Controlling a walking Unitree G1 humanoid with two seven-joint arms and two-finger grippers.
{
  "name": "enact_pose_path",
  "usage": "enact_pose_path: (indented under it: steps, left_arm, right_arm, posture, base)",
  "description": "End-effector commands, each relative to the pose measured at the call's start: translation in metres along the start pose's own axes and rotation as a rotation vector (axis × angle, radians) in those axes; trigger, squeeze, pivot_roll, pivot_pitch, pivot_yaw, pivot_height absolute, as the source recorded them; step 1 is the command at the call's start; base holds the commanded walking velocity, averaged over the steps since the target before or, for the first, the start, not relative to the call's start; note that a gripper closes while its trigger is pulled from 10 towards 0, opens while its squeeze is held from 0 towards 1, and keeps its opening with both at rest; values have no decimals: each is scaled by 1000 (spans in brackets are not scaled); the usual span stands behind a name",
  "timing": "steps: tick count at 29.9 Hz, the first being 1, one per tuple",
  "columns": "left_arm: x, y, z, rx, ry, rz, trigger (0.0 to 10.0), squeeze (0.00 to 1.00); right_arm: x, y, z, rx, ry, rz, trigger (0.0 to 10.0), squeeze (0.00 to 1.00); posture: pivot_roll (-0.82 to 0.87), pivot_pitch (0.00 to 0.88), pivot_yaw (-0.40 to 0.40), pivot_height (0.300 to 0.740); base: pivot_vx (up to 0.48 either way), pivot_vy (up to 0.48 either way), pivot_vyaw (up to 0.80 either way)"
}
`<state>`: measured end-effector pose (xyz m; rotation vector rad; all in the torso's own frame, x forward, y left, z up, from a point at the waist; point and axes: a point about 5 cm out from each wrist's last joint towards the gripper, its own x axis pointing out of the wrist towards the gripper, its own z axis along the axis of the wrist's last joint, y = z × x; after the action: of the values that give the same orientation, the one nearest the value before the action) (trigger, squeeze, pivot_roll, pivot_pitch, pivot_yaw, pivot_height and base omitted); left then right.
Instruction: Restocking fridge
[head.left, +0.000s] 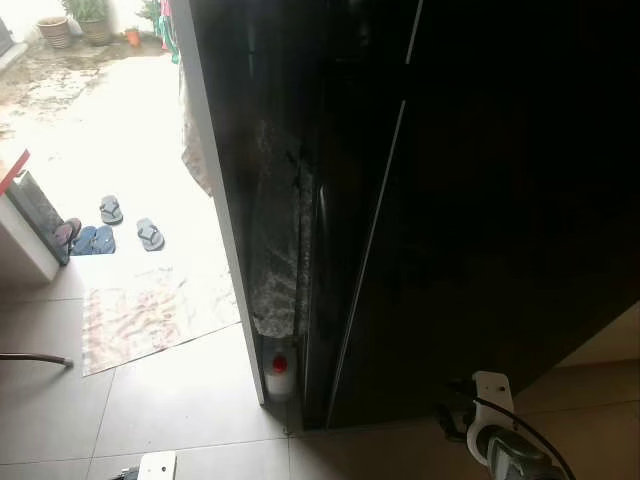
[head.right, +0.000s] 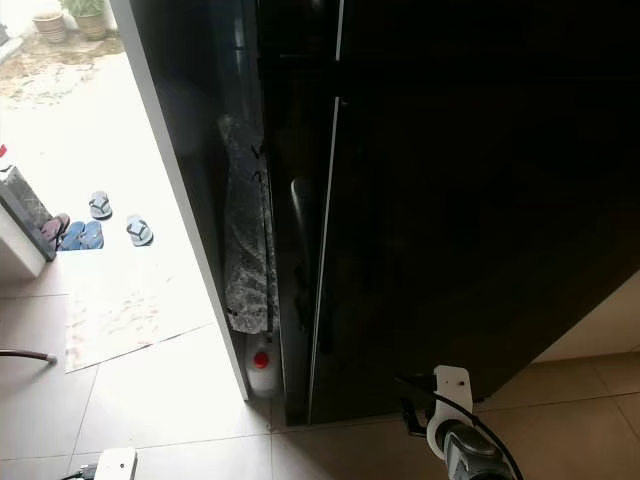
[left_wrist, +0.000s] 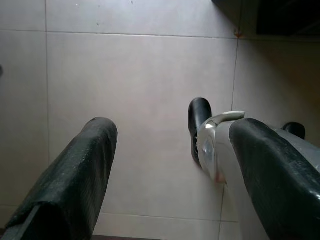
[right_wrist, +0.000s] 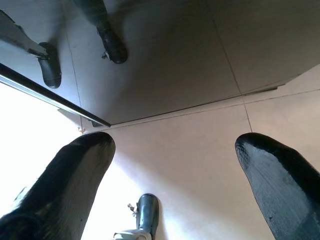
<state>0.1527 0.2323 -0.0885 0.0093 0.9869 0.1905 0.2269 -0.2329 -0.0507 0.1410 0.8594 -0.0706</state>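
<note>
A lived-in home: a tall dark fridge (head.left: 480, 200) stands on pale floor tiles (head.left: 180, 400) beside an open doorway, where sandals (head.left: 110, 232) and a worn mat (head.left: 150, 315) lie at the threshold and potted plants (head.left: 75, 22) line a sunlit yard.

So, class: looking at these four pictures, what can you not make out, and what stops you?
- Fridge contents: head views, doors shut, front in deep shade.
- Bottle label: too small, tucked beside the fridge.
- Patterned cloth: its top is lost in shadow.
- Hose-like object: cut off by the left edge.
- Ground around the slippers: washed out by glare.
</note>
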Motion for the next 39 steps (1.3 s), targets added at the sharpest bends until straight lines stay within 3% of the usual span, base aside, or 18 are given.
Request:
enact_pose_path:
  steps: [1,3,5,8,9,13,21,23,31,35,37,39]
  left_arm:
    - [0,5,7,-11,-45,34,10000,0]
    - [1,7,13,-33,-80,47,10000,0]
    - [2,11,33,-49,-149,52,10000,0]
    - [3,11,38,-37,-161,50,10000,0]
    - [3,11,42,-25,-171,49,10000,0]
    - [4,9,41,-22,-153,47,10000,0]
    - [3,5,28,-10,-108,33,10000,0]
    - [2,4,21,-1,-88,30,10000,0]
    - [2,5,19,7,-83,29,10000,0]
    - [2,4,19,12,-85,28,10000,0]
    - [2,5,19,16,-83,28,10000,0]
    - [2,4,18,18,-81,26,10000,0]
  right_arm:
    - [-1,-4,1,46,-18,-29,10000,0]
    - [-1,-4,2,94,-44,-38,10000,0]
    - [-1,-2,4,147,-90,-28,10000,0]
    - [-1,-3,3,113,-73,-32,10000,0]
    - [-1,-4,3,60,-43,-41,10000,0]
    - [-1,-7,-2,-4,43,-90,10000,0]
    - [-2,-10,-9,13,125,-138,10000,0]
    - [-3,-11,-13,-11,195,-155,10000,0]
    - [-4,-11,-16,-48,271,-156,10000,0]
    - [-1,-11,-5,16,77,-207,10000,0]
    - [-1,-10,0,109,-29,-235,10000,0]
    - [-2,-12,2,144,-76,-281,10000,0]
  posture:
    - [3,0,-50,740]
    - [4,0,-49,740]
    - [-9,0,-49,740]
    - [-13,0,-49,740]
    - [-14,0,-48,740]
    - [-9,0,-46,740]
    - [-11,0,-43,740]
    - [-18,0,-36,740]
    - [-11,0,-34,740]
    - [-8,0,-32,740]
    - [-14,0,-29,740]
    - [-19,0,-28,740]
  base:
    - [0,0,0]
    - [0,0,0]
    - [0,0,0]
    - [0,0,0]
    - [0,0,0]
    - [0,0,0]
    - [0,0,0]
    - [0,0,0]
    - [0,0,0]
    - [0,0,0]
    - [0,0,0]
    - [0,0,0]
